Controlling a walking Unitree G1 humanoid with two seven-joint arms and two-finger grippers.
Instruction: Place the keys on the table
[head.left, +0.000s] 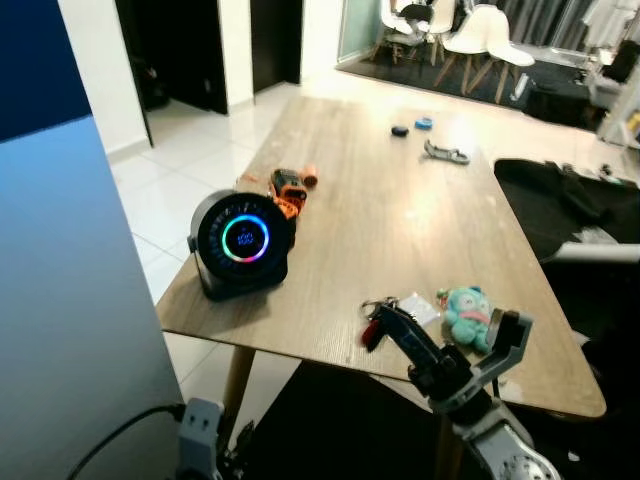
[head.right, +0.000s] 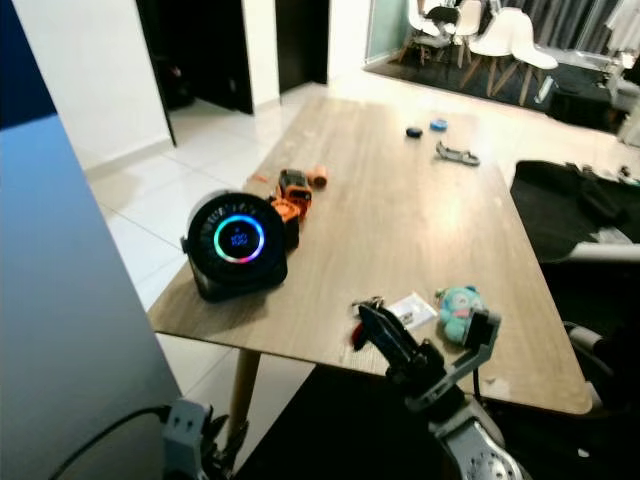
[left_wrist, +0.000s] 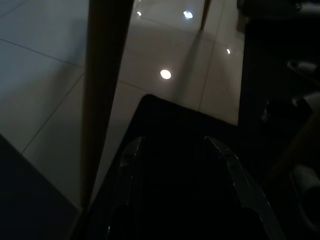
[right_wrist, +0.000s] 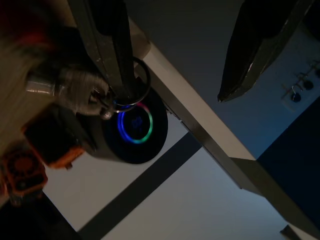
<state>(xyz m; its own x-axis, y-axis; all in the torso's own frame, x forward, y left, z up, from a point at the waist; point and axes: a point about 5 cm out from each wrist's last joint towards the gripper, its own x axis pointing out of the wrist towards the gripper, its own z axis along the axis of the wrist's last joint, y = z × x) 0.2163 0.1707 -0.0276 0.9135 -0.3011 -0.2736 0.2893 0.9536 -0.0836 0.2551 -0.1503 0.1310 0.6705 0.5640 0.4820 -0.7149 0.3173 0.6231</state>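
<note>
Our right gripper (head.left: 445, 335) reaches over the near edge of the wooden table (head.left: 400, 215), fingers spread wide; the key ring hangs hooked on one finger (right_wrist: 112, 47). We see the keys (head.left: 378, 318) at that fingertip just above the tabletop, beside a teal plush toy (head.left: 467, 313). Our left gripper (left_wrist: 180, 165) hangs idle under the table, fingers apart.

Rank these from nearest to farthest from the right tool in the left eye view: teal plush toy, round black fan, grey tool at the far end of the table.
1. Teal plush toy: just beyond the right tool, at the table's near right edge.
2. Round black fan: off to the left, at the near left corner.
3. Grey tool: far end of the table, right of centre.
</note>
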